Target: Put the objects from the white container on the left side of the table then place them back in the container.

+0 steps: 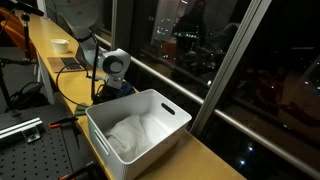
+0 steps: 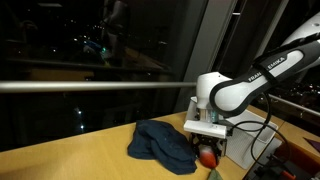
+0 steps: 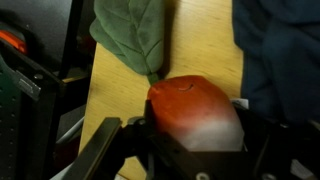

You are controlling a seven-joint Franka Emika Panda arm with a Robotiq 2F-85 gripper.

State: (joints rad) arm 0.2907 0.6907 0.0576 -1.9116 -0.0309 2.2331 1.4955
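Observation:
My gripper [image 2: 208,152] is closing around a red and white toy with green leaves, like a radish or strawberry [image 3: 193,108], on the wooden table [image 2: 70,160]. Its green leaves [image 3: 130,35] lie on the wood in the wrist view. In an exterior view the red toy [image 2: 208,157] shows below the gripper, next to a dark blue cloth [image 2: 160,145]. The same cloth shows in the wrist view [image 3: 280,50]. The white container [image 1: 140,125] stands on the table with a white crumpled cloth [image 1: 128,133] inside; the arm [image 1: 113,66] is behind it.
A glass window wall [image 1: 200,45] with a metal rail runs along the table's far side. A white bowl [image 1: 61,45] and a laptop [image 1: 72,64] sit further down the table. Black cables and a metal breadboard [image 1: 25,128] lie off the table edge.

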